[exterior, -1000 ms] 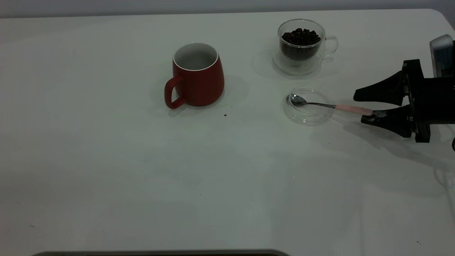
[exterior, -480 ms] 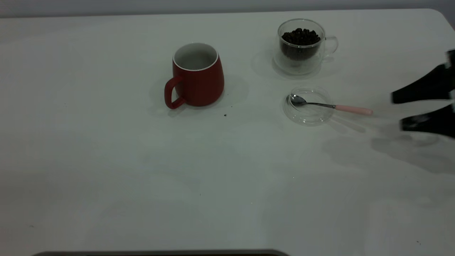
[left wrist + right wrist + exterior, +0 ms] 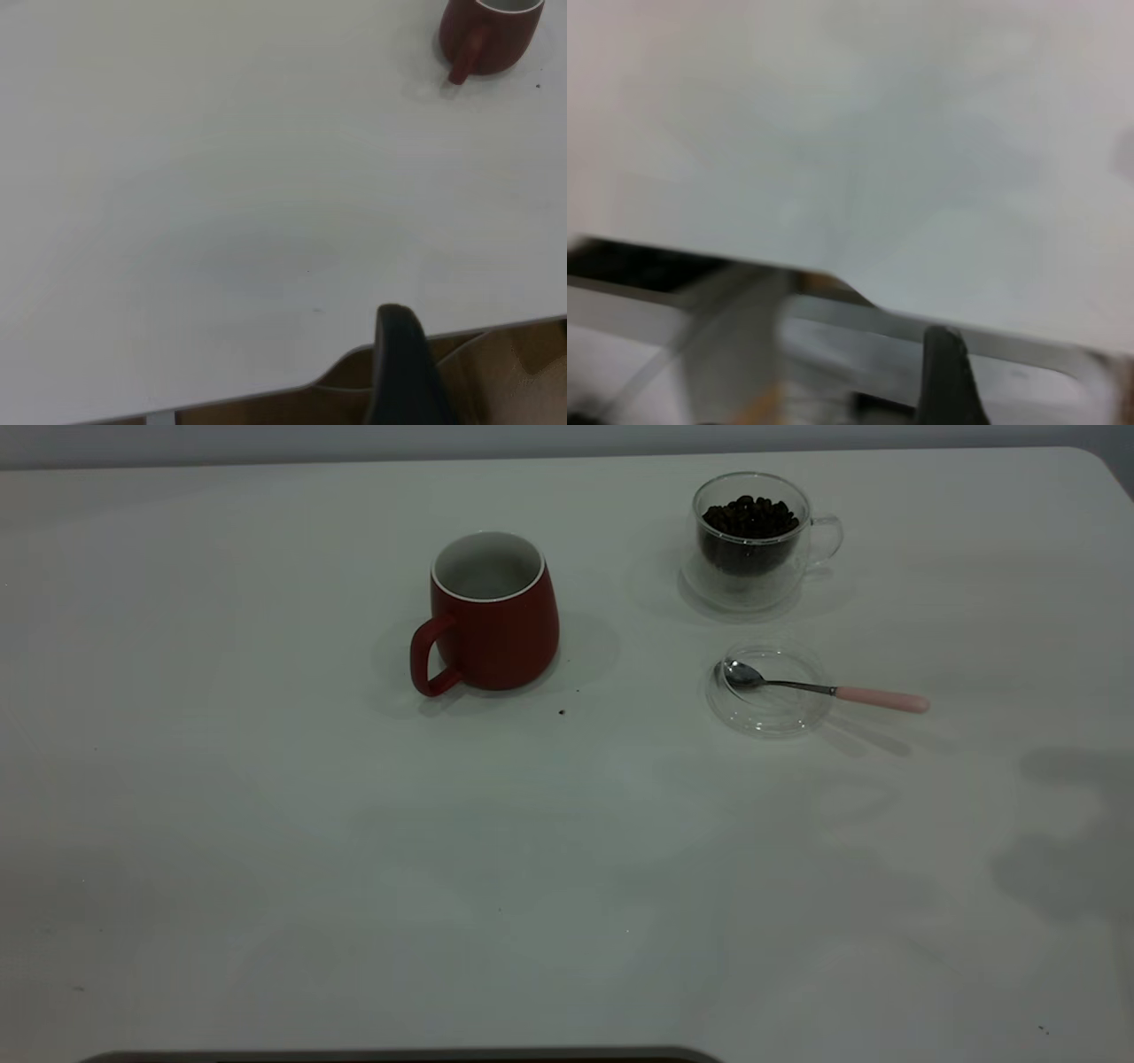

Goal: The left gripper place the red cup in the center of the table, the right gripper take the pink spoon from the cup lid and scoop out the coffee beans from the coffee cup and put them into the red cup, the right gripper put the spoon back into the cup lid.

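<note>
Exterior view, left to right. The white tabletop (image 3: 266,850) carries the red cup (image 3: 492,615), upright near the middle toward the far side, its loop handle turned to the view's left and its white interior showing no visible contents; a few small dark specks lie on the surface just beside its base. Well apart to the right stands the coffee cup (image 3: 753,540), a clear glass cup holding a heap of coffee beans (image 3: 749,516), its small handle pointing right. Nearer the camera than the coffee cup lies the cup lid (image 3: 769,691), flat on the tabletop. The pink spoon (image 3: 824,689) rests with its metal bowl inside the lid, at the lid's left part, while its pale pink handle crosses the rim and extends to the right beyond the lid. Neither arm appears in the exterior view. Left wrist view: one dark finger (image 3: 403,367) of the left gripper shows at the tabletop's edge, far from the red cup; whether the jaws are wide or narrow cannot be told. Right wrist view: one dark finger (image 3: 946,376) of the right gripper shows near a tabletop edge; the state of its jaws likewise cannot be told.
</note>
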You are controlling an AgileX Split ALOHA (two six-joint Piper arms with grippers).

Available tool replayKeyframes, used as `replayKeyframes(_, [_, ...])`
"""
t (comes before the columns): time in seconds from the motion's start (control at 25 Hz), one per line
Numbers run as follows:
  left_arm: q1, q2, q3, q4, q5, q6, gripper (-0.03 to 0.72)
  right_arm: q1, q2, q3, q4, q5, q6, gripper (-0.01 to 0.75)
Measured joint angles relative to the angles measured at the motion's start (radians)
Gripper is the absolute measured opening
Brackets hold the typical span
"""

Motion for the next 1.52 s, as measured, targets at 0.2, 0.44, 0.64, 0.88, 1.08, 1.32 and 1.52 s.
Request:
replayKeyframes(0.2, [0.000,0.000,0.000,0.000,0.000,-0.001,0.492,0.071,-0.353,0.005,-0.250,0.106,0.167,0.561])
replayKeyframes(0.44, [0.000,0.000,0.000,0.000,0.000,-0.001,0.492,0.071,-0.643,0.022,-0.428,0.225,0.236,0.561])
replayKeyframes(0.64, [0.000,0.000,0.000,0.000,0.000,-0.001,0.492,0.071,-0.837,0.098,-0.433,0.241,0.242,0.561])
replayKeyframes(0.88, [0.000,0.000,0.000,0.000,0.000,-0.001,0.492,0.127,-1.030,0.223,-0.451,0.194,0.262,0.561])
replayKeyframes(1.08, [0.000,0.000,0.000,0.000,0.000,-0.001,0.492,0.194,-1.140,0.250,-0.480,0.188,0.301,0.561])
replayKeyframes(1.32, [0.000,0.000,0.000,0.000,0.000,-0.001,0.492,0.269,-1.244,0.301,-0.483,0.142,0.316,0.561])
replayKeyframes(1.52, [0.000,0.000,0.000,0.000,0.000,0.000,0.492,0.297,-1.313,0.306,-0.487,0.136,0.321,0.561])
